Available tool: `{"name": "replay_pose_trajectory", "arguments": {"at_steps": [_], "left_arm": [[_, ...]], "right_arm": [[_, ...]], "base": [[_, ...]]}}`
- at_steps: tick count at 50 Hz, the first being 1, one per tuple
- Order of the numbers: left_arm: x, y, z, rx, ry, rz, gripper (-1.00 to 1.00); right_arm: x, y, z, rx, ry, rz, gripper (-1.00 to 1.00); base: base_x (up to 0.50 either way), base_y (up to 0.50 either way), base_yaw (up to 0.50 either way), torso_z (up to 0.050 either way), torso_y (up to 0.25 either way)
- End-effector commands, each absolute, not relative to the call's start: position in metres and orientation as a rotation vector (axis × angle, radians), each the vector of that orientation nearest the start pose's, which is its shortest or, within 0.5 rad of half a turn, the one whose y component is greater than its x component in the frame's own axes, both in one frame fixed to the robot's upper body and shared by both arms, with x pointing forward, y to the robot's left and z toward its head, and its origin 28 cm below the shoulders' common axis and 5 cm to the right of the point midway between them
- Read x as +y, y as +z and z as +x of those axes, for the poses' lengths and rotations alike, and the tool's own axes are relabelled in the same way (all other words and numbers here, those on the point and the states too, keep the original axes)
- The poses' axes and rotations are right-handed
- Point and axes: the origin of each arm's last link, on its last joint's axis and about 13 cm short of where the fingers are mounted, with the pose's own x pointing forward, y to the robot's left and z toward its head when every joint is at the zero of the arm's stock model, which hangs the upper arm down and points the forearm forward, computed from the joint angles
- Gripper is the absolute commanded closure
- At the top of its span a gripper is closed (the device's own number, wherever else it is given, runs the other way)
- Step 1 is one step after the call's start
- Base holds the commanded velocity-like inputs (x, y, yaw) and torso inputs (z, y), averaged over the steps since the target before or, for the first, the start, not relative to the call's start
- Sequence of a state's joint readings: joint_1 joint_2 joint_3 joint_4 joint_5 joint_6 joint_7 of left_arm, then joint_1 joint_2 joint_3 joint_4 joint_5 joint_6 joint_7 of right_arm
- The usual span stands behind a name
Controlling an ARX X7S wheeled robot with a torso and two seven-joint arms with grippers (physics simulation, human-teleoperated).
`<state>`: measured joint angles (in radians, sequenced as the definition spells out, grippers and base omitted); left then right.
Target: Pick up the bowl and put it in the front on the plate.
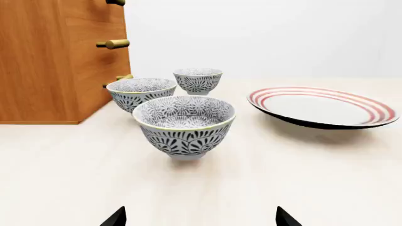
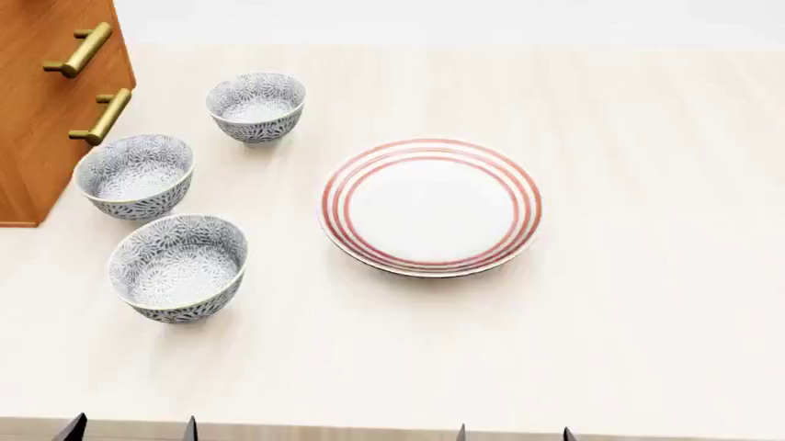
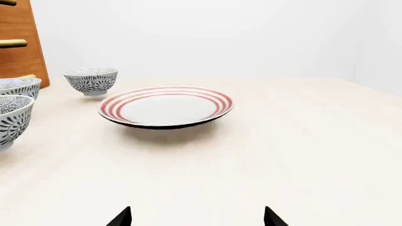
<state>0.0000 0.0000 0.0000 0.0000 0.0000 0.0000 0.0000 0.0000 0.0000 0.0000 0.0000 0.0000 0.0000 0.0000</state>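
Three patterned grey-blue bowls stand in a row on the left of the pale table. The front bowl is nearest me, upright and empty; only its edge shows in the right wrist view. The red-ringed white plate lies to its right with nothing on it. My left gripper hangs open at the table's near edge, short of the front bowl and facing it. My right gripper is open too, facing the plate from the near edge.
The middle bowl and the far bowl stand behind the front one. A wooden drawer cabinet with brass handles rises at the far left.
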Motion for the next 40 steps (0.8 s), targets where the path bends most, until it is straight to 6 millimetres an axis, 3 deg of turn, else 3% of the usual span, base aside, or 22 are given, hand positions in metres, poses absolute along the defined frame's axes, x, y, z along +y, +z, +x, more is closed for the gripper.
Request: {"name": "replay_pose_trajectory", "arguments": {"at_steps": [1,2,21,24,30,32,40], "left_arm": [[0.207,0.002,0.22,0.092,-0.012,-0.007,-1.0],[0.206,0.013,0.21,-0.013,-0.004,-0.008,-1.0],[0.205,0.012,0.21,-0.016,-0.002,-0.009,-1.0],[0.205,0.019,0.208,-0.097,0.008,0.024,-1.0],[0.207,0.063,0.191,-0.595,0.149,0.151,-1.0],[0.207,0.075,0.185,-0.708,0.175,0.189,-1.0],[0.207,0.081,0.181,-0.767,0.181,0.22,-1.0]], "right_arm": [[-0.091,0.005,0.218,0.028,-0.011,0.004,-1.0],[-0.096,0.013,0.21,-0.001,0.004,-0.003,-1.0],[-0.096,0.012,0.208,0.003,0.009,-0.007,-1.0],[-0.095,0.02,0.206,-0.098,0.012,-0.014,-1.0],[-0.098,0.071,0.189,-0.709,-0.033,0.161,-1.0],[-0.099,0.079,0.182,-0.805,-0.028,0.191,-1.0],[-0.1,0.08,0.183,-0.824,-0.027,0.211,-1.0]], "base": [[0.0,0.0,0.0,0.0,0.0],[0.0,0.0,0.0,0.0,0.0],[0.0,0.0,0.0,0.0,0.0],[0.0,0.0,0.0,0.0,0.0],[0.0,0.0,0.0,0.0,0.0],[0.0,0.0,0.0,0.0,0.0],[0.0,0.0,0.0,0.0,0.0]]}}
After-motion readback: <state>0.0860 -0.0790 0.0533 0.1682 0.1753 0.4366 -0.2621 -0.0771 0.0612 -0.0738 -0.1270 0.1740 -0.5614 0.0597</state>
